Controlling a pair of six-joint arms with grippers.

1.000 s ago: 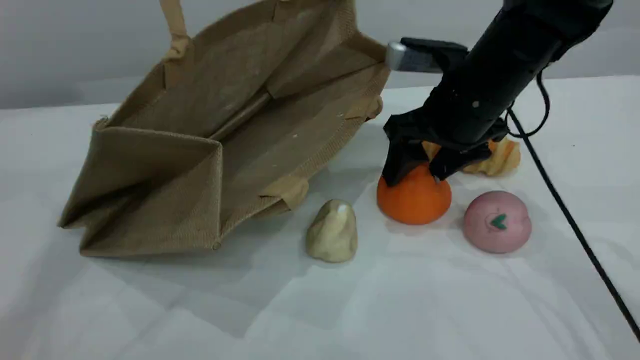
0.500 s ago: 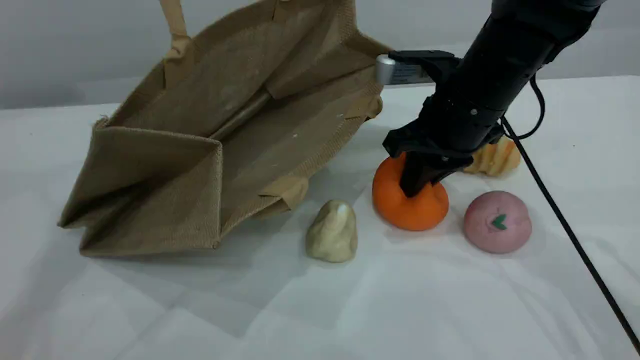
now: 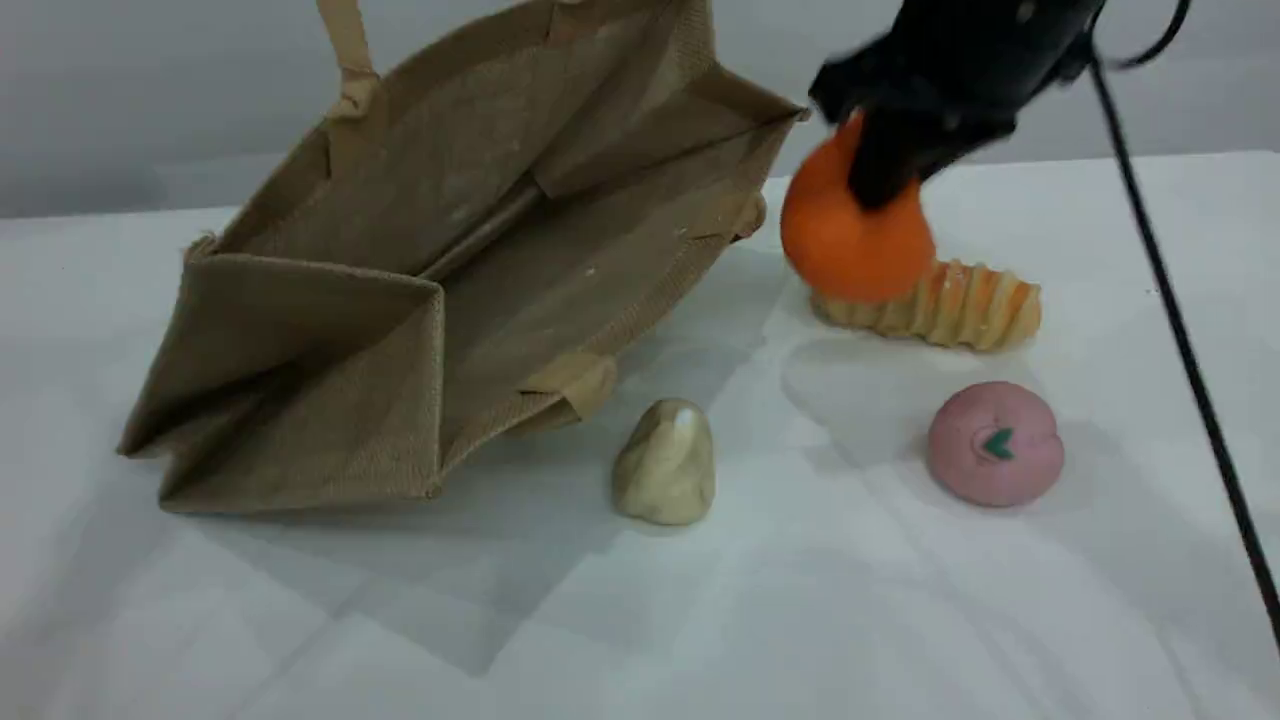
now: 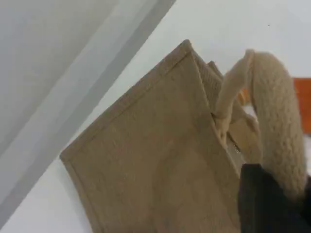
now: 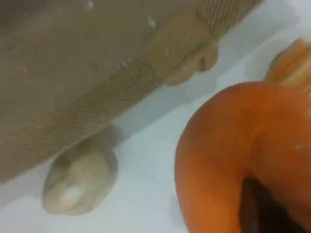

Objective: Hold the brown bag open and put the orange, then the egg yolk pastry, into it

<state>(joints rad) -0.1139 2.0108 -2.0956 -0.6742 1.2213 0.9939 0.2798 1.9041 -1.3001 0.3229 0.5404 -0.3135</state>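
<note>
one orange [image 3: 850, 245], one pastry [image 3: 664, 463], one bag [image 3: 420, 260]

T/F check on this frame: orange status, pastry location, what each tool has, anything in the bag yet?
1. The right tool is shut on the orange and holds it clear of the table. True.
2. The egg yolk pastry already lies inside the brown bag. False: it sits on the table just outside the bag's open mouth.
3. The left tool grips the bag's handle. True.
4. The orange is inside the bag. False: it hangs beside the bag's right edge, above the striped twisted bread.
5. The pink bun is in the right tool. False: it rests on the table.
</note>
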